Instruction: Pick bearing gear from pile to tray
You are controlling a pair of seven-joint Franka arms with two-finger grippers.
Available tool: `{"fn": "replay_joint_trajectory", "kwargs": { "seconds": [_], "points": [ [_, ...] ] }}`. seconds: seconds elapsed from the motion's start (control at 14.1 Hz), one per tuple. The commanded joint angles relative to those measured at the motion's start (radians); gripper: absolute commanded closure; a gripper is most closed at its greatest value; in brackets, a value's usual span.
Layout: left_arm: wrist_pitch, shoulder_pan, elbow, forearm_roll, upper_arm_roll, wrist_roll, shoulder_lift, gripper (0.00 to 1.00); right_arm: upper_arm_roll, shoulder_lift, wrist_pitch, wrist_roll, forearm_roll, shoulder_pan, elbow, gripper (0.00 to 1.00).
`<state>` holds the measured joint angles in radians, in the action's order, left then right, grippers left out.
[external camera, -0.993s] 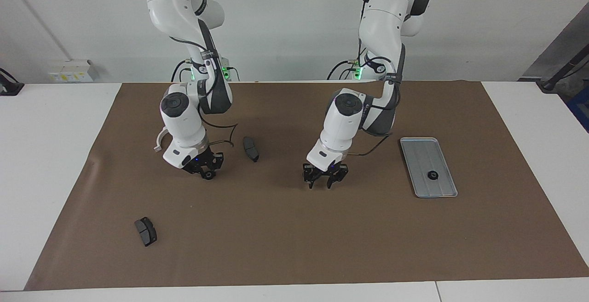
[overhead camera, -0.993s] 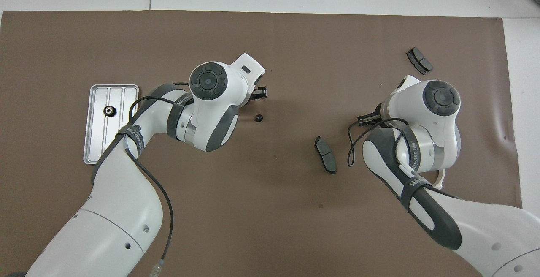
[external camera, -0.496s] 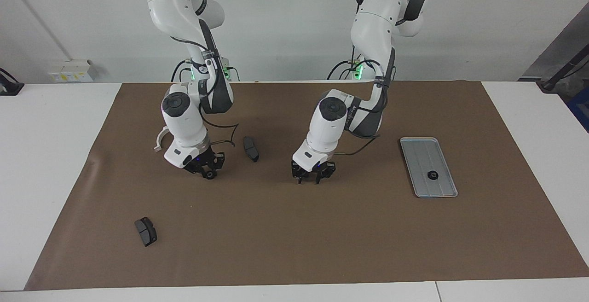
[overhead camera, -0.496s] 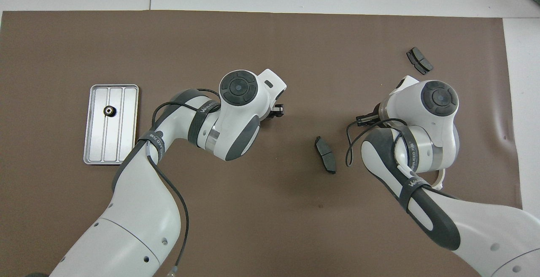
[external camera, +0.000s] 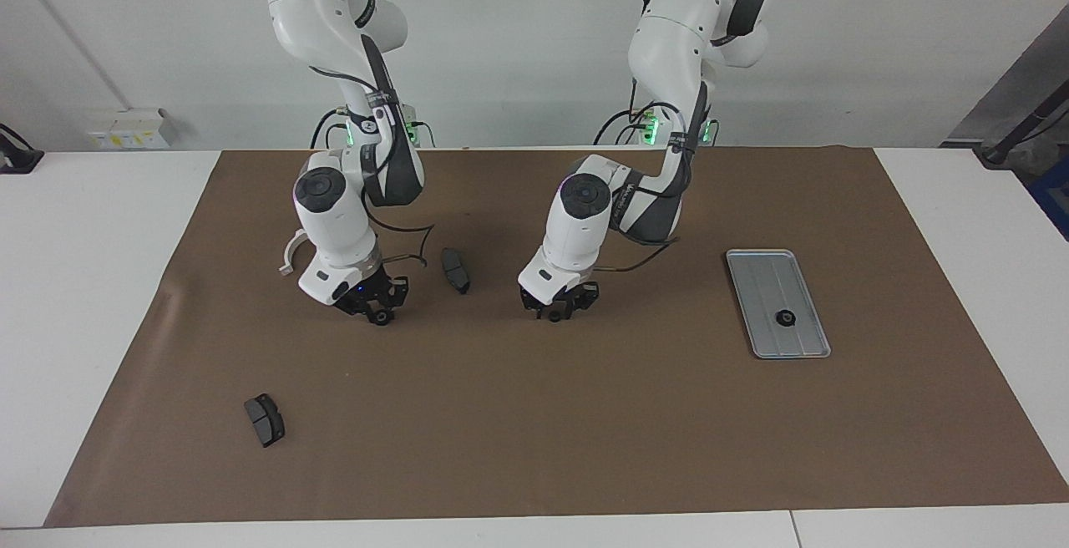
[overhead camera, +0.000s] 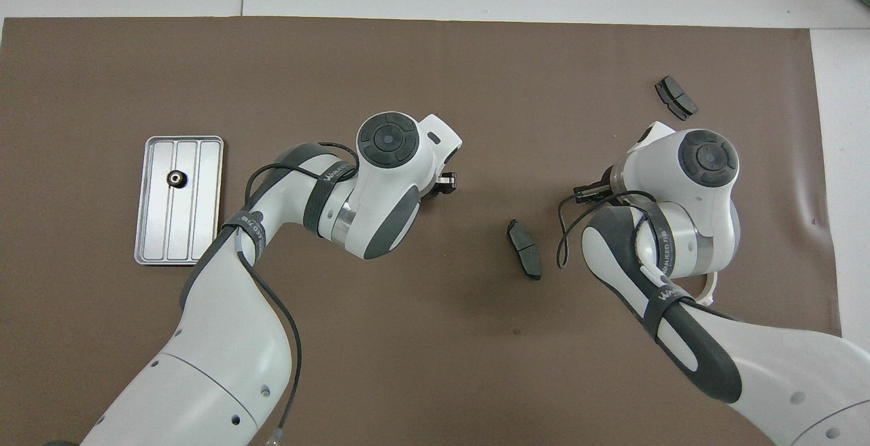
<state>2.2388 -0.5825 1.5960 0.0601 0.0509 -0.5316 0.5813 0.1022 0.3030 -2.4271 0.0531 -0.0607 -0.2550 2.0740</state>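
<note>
Facing view: brown mat (external camera: 534,414) on white table (external camera: 92,281); jaws' state unclear.

A robotics lab or test bench is showing here: two white Franka arms (external camera: 334,197) are standing at the edge of a white table (external camera: 92,281) that is lying under a plain brown mat (external camera: 534,431), against a bare white wall (external camera: 518,38). Green status lights are glowing at the arm bases and black cables (external camera: 622,122) are trailing beside them, while a wall socket box (external camera: 129,129) is sitting at the table's edge
</note>
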Motion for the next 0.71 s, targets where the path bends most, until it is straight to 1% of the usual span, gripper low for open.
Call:
{"fn": "replay_joint_trajectory", "kwargs": {
  "seconds": [0.0,0.21,0.5,0.64],
  "points": [
    [-0.025,-0.014,-0.004,0.007,-0.016,-0.011,-0.009,0.48,-0.009,-0.022,-0.004,-0.010,-0.019,0.005,0.018,1.00],
    [-0.018,-0.014,0.001,0.006,-0.016,-0.011,-0.009,0.52,-0.015,-0.024,0.006,-0.062,-0.019,0.003,0.005,1.00],
    [-0.011,-0.014,0.002,0.006,-0.016,-0.010,-0.009,0.59,-0.016,-0.028,0.072,-0.075,-0.019,0.002,-0.046,1.00],
    [-0.011,-0.014,0.002,0.006,-0.016,-0.010,-0.009,0.63,-0.030,-0.039,0.117,-0.133,-0.024,0.002,-0.084,1.00]
  ]
}}
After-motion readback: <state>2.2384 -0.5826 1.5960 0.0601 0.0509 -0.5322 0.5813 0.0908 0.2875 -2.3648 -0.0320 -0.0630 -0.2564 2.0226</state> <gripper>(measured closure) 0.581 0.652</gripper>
